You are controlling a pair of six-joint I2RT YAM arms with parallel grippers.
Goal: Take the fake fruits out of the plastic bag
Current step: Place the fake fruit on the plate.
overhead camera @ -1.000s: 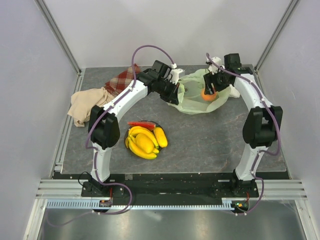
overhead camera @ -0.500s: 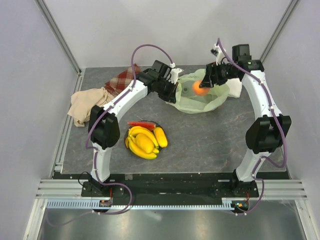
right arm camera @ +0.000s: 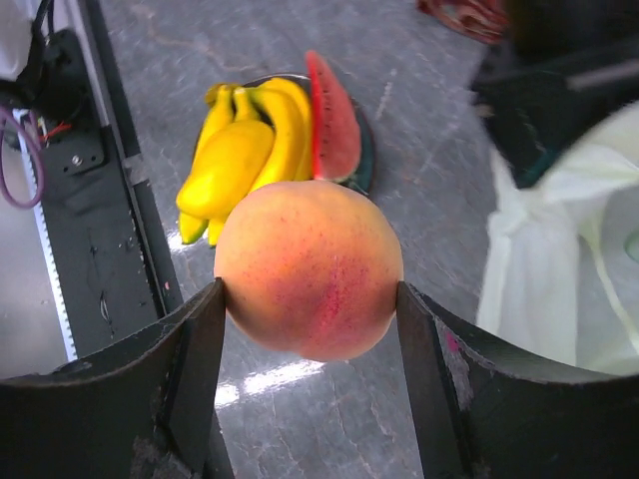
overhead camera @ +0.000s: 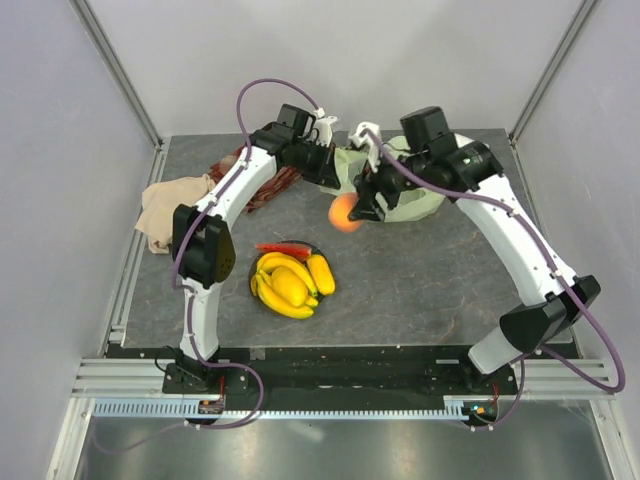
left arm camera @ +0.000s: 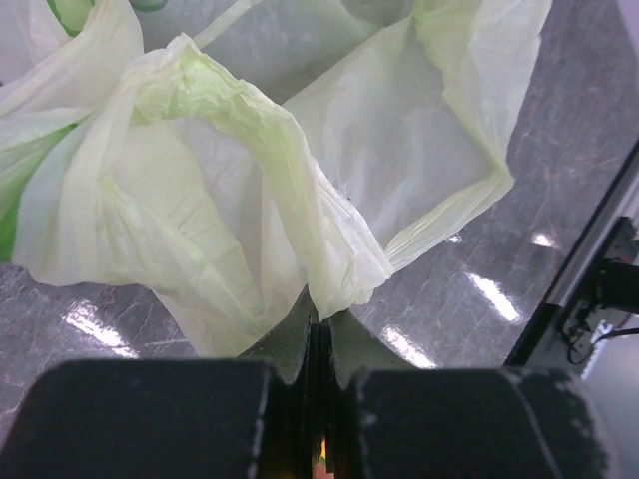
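Note:
My right gripper (overhead camera: 352,212) is shut on the orange-pink peach (overhead camera: 344,213) and holds it above the table, between the bag and the plate; the wrist view shows the peach (right arm camera: 308,269) clamped between both fingers. The pale yellow-green plastic bag (overhead camera: 408,200) lies at the back centre, partly hidden by my arms. My left gripper (overhead camera: 335,170) is shut on the bag's edge (left arm camera: 334,284) and pinches a fold. The banana bunch (overhead camera: 272,290), yellow oblong fruits (overhead camera: 320,273) and red watermelon slice (overhead camera: 280,248) lie on a dark plate (overhead camera: 310,247).
A red checked cloth (overhead camera: 262,185) lies at the back left under my left arm. A beige cloth (overhead camera: 168,208) lies at the left edge. Metal rails border the table on the left and front.
My right gripper has carried the peach out of the bag, leftward and toward the plate. My left gripper has shifted left and back, still pinching the bag, which now looks more bunched.

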